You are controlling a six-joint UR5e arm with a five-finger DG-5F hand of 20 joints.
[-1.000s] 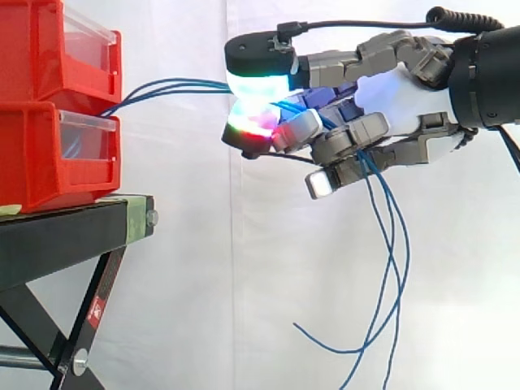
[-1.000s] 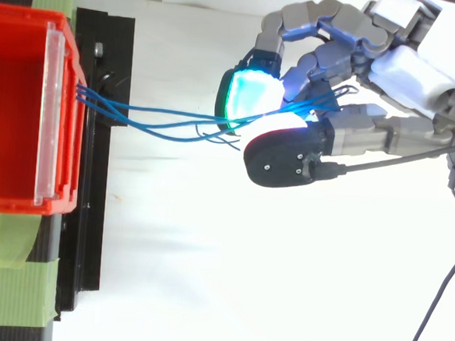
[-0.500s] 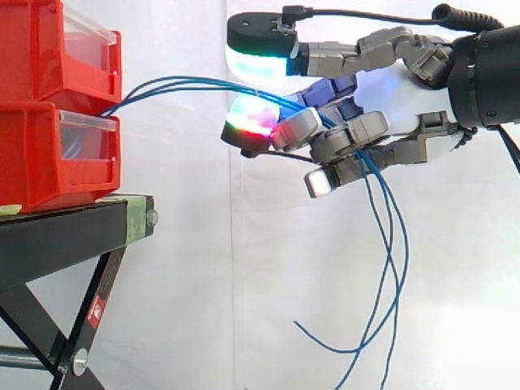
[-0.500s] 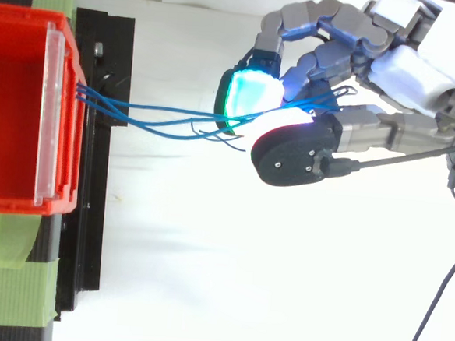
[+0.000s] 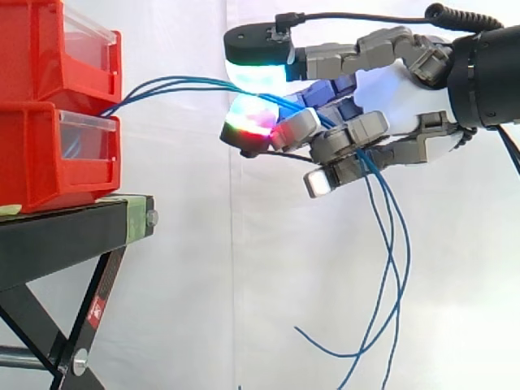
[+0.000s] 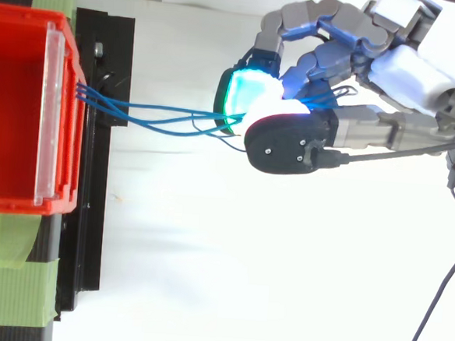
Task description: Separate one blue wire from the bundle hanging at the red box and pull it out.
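Emerging from the gap between the upper red bin (image 5: pixel 41 49) and the lower red bin (image 5: pixel 32 158), the blue wires (image 5: pixel 175 84) are stretched nearly level to the right, out past the right edge of the black stand (image 5: pixel 65 236) on which the bins are stacked. The bundle is carried well clear of the stand, before the white curtain (image 5: pixel 203 268), into the hand (image 5: pixel 390 106), which is held in mid-air at about the height of the upper bin.

The wires are grasped there. They are led in under the raised thumb (image 5: pixel 258 45) and over a glowing red and green fingertip, then threaded through the curled fingers (image 5: pixel 349 142). A narrow gap is seen in the side view between the thumb's pad and the fingertip below it, and whether the pad touches the wires cannot be told. Behind the fingers the loose ends are left hanging in long curves below the hand.

From above, several separate strands can be made out fanning from under the front edge of the upper bin (image 6: pixel 13 109) and drawn together at the cyan-green pad, which is partly covered by the thumb. Green tape (image 6: pixel 8 288) is stuck at the stand's near corner.
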